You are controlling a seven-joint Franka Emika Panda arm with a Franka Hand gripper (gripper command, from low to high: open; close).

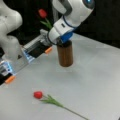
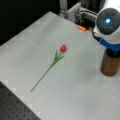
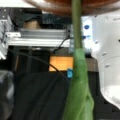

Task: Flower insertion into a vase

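Gripper (image 1: 58, 39) sits right over the vase (image 1: 65, 54), at its top rim, mostly hidden by the white-and-blue wrist, so fingers don't show; can't tell if it's clamped or released. Vase stands upright directly below the gripper on the table (image 1: 95, 75), also seen in a front view (image 2: 110, 65) under the arm's round blue-lit joint. A flower (image 1: 43, 13) rises up and away from the gripper, red bud high against the dark backdrop, green leaves just below it. Wrist view: its stem (image 3: 77, 25) runs straight to the vase's brown rim (image 3: 62, 6), w/ a broad green leaf (image 3: 79, 90) filling the near part.

Second flower (image 1: 38, 95) lies flat on the table, well apart from gripper & vase, toward a front view's bottom; also seen (image 2: 63, 48), stem trailing off.

Surface: plain light-grey tabletop, matte. Beyond the gripper: aluminium rail (image 3: 37, 38), orange tabs (image 1: 48, 50), black cloth, dark room behind.
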